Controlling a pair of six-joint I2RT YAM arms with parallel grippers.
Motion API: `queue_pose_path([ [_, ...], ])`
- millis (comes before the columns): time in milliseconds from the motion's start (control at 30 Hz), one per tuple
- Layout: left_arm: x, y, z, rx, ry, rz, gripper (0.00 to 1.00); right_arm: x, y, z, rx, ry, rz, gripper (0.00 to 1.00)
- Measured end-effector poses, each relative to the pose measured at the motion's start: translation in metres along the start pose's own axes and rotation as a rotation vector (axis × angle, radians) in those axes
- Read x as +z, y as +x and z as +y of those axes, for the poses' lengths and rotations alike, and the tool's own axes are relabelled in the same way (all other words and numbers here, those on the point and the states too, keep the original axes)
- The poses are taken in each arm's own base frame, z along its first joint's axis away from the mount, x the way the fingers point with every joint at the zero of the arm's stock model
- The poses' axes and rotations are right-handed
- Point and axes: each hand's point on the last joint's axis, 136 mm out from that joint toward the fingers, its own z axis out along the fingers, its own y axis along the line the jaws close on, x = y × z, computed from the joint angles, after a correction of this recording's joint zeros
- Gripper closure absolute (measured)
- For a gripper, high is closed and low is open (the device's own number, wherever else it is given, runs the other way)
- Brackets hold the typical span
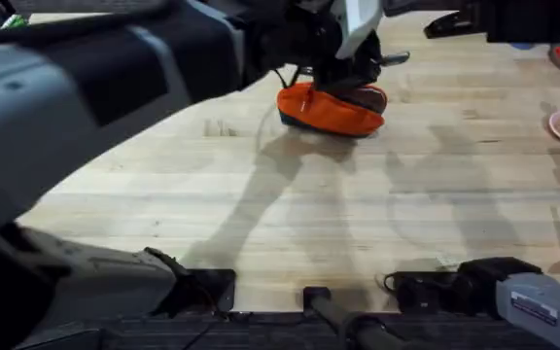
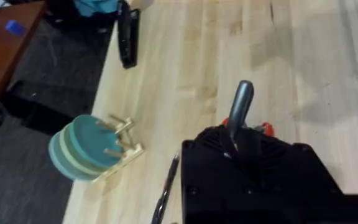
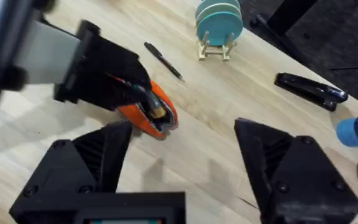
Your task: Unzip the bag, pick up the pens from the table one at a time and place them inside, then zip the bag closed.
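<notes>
We see the bag [image 1: 331, 110] lying on the table [image 1: 358, 224] toward its far side, orange over a navy base. The left gripper [image 1: 358, 73] is just above it — closed on a silvery-grey pen [image 2: 240, 109] that stands up from between its fingers. The black pen [image 3: 163, 60] lies just beyond the bag. The right gripper [image 3: 182, 168] hovers nearby, jaws wide apart.

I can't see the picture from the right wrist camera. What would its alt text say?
A black left gripper is above an orange bag on a light wood table. A black pen lies beyond it, near upright teal discs in a rack; the right gripper is open in the foreground.
</notes>
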Motion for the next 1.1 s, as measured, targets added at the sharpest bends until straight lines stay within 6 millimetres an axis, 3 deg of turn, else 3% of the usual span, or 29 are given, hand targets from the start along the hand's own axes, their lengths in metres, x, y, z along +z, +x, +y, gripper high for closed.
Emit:
queue_pose_path([
  [200,0.022,0.003,-0.01,-0.029,0.052,-0.036,0.961,0.0,0.0,0.0,0.0,0.0,0.0,0.005],
  [533,0.038,0.022,-0.019,-0.077,0.094,-0.007,0.961,0.0,0.0,0.0,0.0,0.0,0.0,0.005],
  [867,0.039,0.049,-0.027,-0.135,0.109,0.101,0.961,0.0,0.0,0.0,-0.001,0.001,-0.001,0.006],
  [1100,0.035,0.086,-0.026,-0.196,0.094,0.229,0.961,0.0,-0.001,0.0,-0.001,0.001,-0.002,0.005],
])
